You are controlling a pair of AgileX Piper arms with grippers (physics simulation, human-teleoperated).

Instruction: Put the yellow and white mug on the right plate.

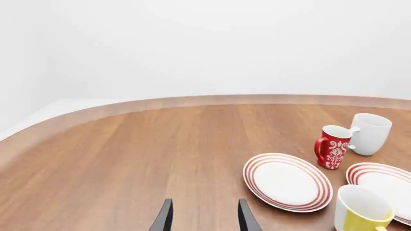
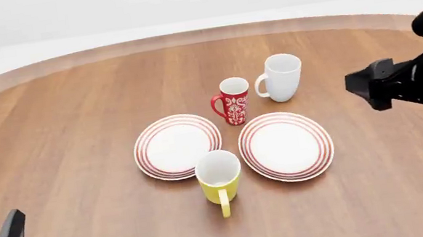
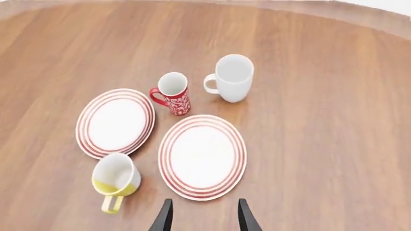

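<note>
altogether three mugs, yellow and white mug (image 2: 220,180) included, two plates; both end effectors released, empty.

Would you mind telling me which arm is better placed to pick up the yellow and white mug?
Probably the right: its open end effector looks down over the yellow and white mug and the right plate.

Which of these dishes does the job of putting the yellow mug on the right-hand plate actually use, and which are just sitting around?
Part of the job:
yellow and white mug, standing on the table, handle toward the camera
right plate, nothing on it

Just sitting there:
left plate
red patterned mug
plain white mug
</note>
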